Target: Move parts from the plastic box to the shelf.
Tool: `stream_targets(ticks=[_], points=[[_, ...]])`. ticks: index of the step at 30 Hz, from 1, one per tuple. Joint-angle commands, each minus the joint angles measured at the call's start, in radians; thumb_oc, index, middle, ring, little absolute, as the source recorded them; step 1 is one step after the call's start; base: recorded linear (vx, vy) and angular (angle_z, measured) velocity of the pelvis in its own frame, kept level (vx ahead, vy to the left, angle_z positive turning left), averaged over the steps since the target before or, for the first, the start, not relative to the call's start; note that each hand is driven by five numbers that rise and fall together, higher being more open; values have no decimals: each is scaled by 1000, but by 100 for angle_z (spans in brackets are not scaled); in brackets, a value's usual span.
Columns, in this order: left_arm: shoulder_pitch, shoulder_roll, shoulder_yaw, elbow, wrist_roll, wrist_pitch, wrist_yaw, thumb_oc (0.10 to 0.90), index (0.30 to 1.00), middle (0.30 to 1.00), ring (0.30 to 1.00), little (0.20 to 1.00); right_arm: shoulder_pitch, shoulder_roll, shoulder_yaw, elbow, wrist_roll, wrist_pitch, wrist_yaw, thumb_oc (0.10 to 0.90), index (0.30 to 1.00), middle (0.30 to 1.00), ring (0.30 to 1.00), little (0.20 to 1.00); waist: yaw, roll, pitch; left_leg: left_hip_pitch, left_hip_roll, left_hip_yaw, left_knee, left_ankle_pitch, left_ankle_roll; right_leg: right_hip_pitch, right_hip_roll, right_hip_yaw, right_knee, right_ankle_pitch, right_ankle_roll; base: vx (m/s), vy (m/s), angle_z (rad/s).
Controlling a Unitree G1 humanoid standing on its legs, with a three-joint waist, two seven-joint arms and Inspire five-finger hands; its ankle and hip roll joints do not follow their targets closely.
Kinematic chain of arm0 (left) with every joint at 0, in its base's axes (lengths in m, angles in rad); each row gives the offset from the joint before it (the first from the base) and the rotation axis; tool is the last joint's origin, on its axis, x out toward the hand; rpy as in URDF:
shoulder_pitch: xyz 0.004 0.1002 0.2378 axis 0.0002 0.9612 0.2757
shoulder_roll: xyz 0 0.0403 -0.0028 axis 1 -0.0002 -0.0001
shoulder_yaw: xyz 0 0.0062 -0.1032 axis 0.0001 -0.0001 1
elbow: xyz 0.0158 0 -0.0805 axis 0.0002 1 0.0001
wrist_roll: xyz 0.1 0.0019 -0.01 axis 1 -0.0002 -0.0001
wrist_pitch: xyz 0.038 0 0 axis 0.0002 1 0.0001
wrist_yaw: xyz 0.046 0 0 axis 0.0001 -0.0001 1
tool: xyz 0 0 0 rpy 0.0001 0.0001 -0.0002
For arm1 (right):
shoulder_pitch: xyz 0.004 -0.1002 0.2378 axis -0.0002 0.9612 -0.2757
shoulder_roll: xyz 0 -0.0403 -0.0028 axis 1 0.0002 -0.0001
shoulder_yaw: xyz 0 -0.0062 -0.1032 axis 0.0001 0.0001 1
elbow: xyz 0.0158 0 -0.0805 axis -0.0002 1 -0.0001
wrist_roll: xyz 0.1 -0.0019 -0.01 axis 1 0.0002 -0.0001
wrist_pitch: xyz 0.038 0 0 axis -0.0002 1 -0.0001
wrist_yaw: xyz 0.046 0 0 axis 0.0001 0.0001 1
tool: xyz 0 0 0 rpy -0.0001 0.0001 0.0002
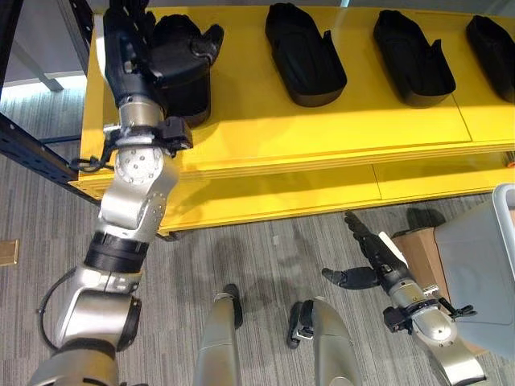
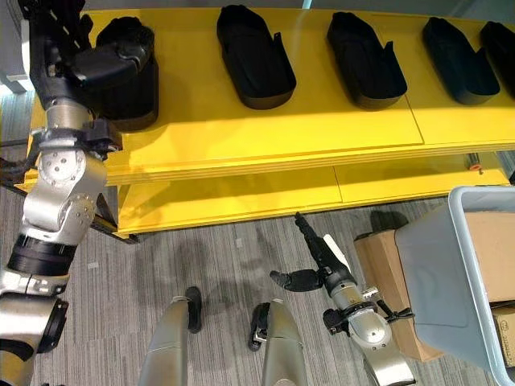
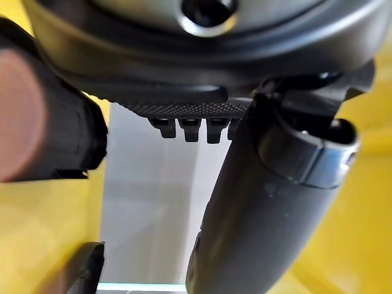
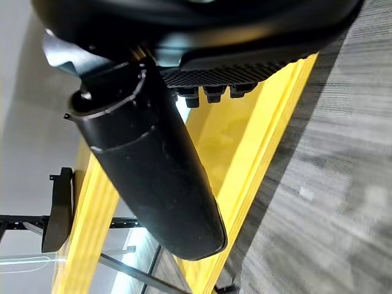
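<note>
A grey carpeted floor [image 1: 265, 257] lies beneath a yellow shelf [image 1: 322, 121], on which five black parts are counted in the right eye view. The leftmost part [image 1: 181, 68] is partly hidden by the left hand [image 1: 129, 44], fingers spread; the other four [image 2: 253, 56] [image 2: 362, 60] [image 2: 461, 58] [image 2: 500, 44] lie beside it in a row. A grey plastic box [image 2: 442, 273] is seen at the right, above a cardboard carton [image 2: 386, 281]. The right hand [image 2: 318, 261] hangs low between shelf and box, fingers straight, holding nothing.
</note>
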Motion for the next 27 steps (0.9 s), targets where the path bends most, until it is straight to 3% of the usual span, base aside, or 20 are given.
stream_targets(ticks=[1, 9, 15, 20, 23, 24, 27], points=[[79, 43, 107, -137, 51, -127, -69, 900, 1000, 1000, 1000, 1000, -52, -43, -155, -161, -91, -119, -77, 900, 1000, 1000, 1000, 1000, -7, 39, -78, 61, 65, -66, -32, -76, -31, 50, 4, 32, -137, 62, 44, 0, 0, 0], [406, 12, 205, -290, 179, -107, -183, 900, 1000, 1000, 1000, 1000, -109, -57, -230, -191, -162, -137, -103, 900, 1000, 1000, 1000, 1000, 18, 37, -78, 86, 59, -65, -41, -77, -24, 75, 6, 29, -153, 71, 44, -5, 9, 2], [525, 2, 245, -344, 297, -98, -217, 900, 1000, 1000, 1000, 1000, -100, -56, -251, -192, -164, -138, -90, 900, 1000, 1000, 1000, 1000, 29, 34, -74, 93, 54, -68, -48, -76, -22, 85, 9, 25, -163, 74, 43, -15, 7, 4], [647, 1, 286, -389, 502, -75, -235, 900, 1000, 1000, 1000, 1000, -56, -42, -278, -203, -169, -142, -77, 900, 1000, 1000, 1000, 1000, 35, 33, -72, 90, 53, -68, -44, -77, -20, 83, 11, 23, -165, 76, 42, 0, 0, 0], [655, 21, 296, -380, 645, -51, -222, 900, 1000, 1000, 1000, 1000, -42, -35, -291, -205, -175, -141, -79, 900, 1000, 1000, 1000, 1000, 34, 31, -75, 85, 55, -66, -44, -76, -20, 77, 11, 24, -164, 75, 41, -12, 6, 0], [645, 54, 302, -357, 806, -21, -190, 900, 1000, 1000, 1000, 1000, -35, -36, -298, -198, -174, -138, -83, 900, 1000, 1000, 1000, 1000, 30, 32, -77, 79, 57, -65, -43, -76, -19, 67, 11, 26, -161, 76, 42, -33, 15, -1], [618, 85, 292, -328, 940, -1, -174, 900, 1000, 1000, 1000, 1000, -34, -38, -297, -186, -172, -137, -86, 900, 1000, 1000, 1000, 1000, 24, 31, -80, 73, 60, -65, -41, -76, -20, 59, 12, 29, -159, 76, 43, -12, 6, -1]])
